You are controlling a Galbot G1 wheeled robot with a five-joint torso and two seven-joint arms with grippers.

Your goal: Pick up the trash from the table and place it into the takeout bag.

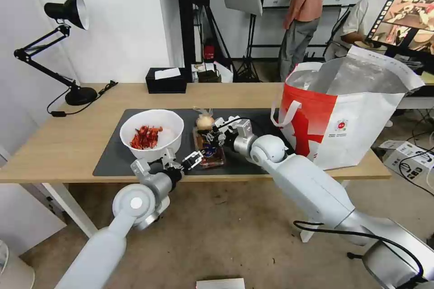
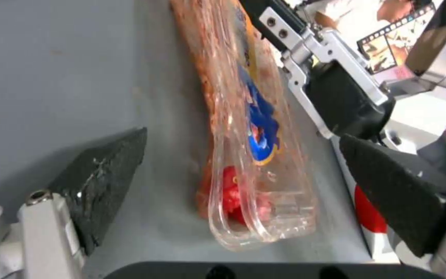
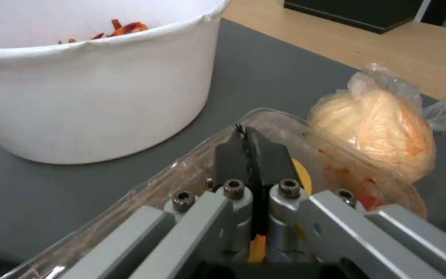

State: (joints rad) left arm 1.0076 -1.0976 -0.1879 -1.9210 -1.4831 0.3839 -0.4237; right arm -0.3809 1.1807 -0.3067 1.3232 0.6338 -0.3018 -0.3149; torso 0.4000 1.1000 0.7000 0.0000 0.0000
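Two stacked clear plastic trays [image 1: 210, 152] with brown residue and a crumpled red scrap lie on the dark mat [image 1: 110, 156] of the table [image 1: 253, 95]. My right gripper [image 1: 209, 137] is shut on the trays' far rim [image 3: 269, 116], its fingers [image 3: 230, 159] pinched together. My left gripper [image 1: 192, 160] is open at the near end, one finger [image 2: 104, 182] on each side of the trays [image 2: 249, 155]. A knotted bag with a tan ball [image 1: 205, 121] [image 3: 383, 128] lies just behind them. The white bowl of red scraps [image 1: 151, 133] [image 3: 89, 85] is to their left. The takeout bag [image 1: 348, 113] stands open at the right.
A black box with a white sheet [image 1: 166, 80] sits at the table's back edge and a black desk lamp [image 1: 68, 13] at the back left. The takeout bag's strap handle [image 1: 285, 115] hangs toward the mat. Bare wood lies left of the mat.
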